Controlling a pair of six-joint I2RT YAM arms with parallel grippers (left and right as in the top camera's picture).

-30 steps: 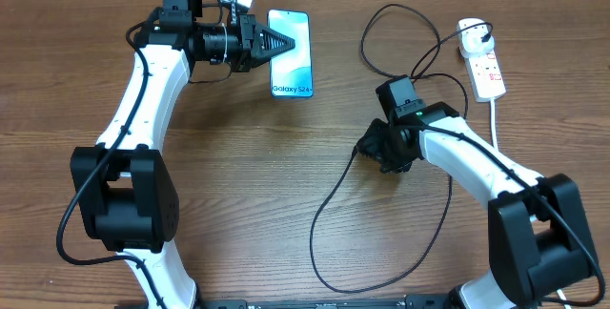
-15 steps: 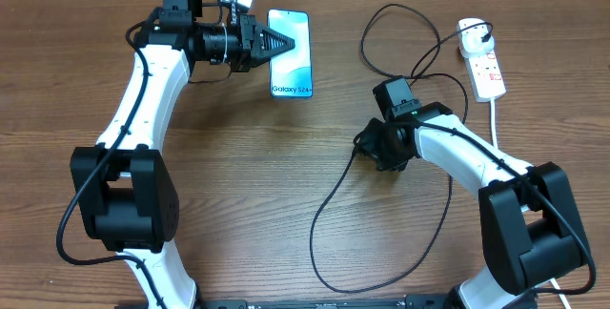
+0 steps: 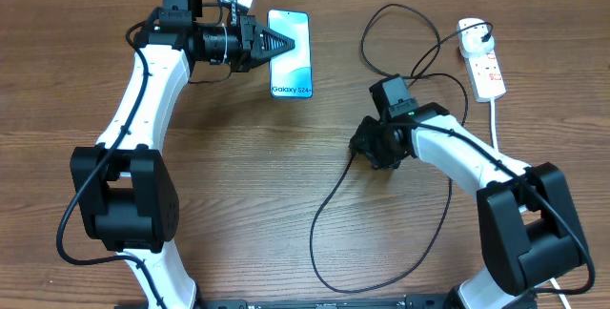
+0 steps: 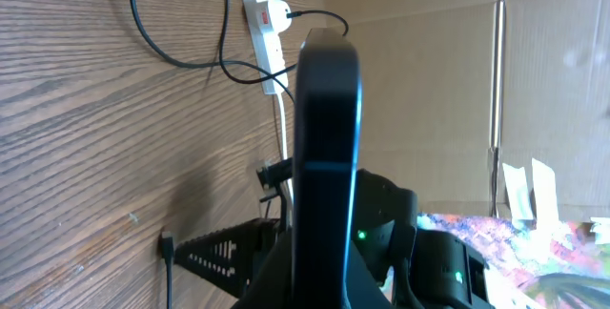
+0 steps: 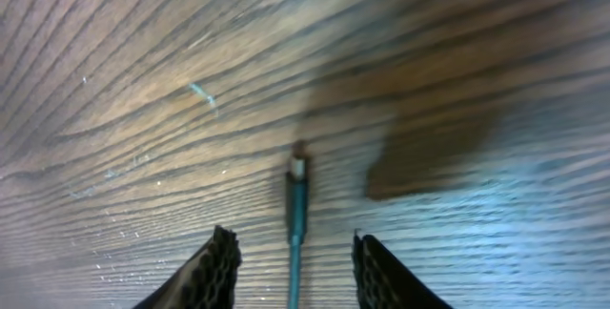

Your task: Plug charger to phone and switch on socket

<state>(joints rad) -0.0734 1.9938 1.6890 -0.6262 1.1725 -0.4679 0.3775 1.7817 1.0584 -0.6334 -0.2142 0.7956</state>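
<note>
The phone (image 3: 295, 66) with its light blue screen is held up over the back of the table, and my left gripper (image 3: 284, 44) is shut on its left edge. In the left wrist view the phone (image 4: 327, 147) stands edge-on between the jaws. The charger's black cable (image 3: 329, 199) loops across the table to a white adapter in the socket (image 3: 486, 69) at the right. My right gripper (image 3: 368, 147) hangs low over the cable's free end. In the right wrist view the plug tip (image 5: 297, 169) lies on the wood. The right gripper (image 5: 297, 271) is open astride the cable, a gap on each side.
A thick white cord (image 3: 498, 123) runs from the socket toward the table's front right. Cardboard walls (image 4: 534, 80) stand behind the table. Slack charger cable curls near the back (image 3: 381, 18) and near the front (image 3: 381, 285).
My right gripper has shifted a little left and back over the cable end, and its jaws have narrowed. The left arm and the phone have not moved.
</note>
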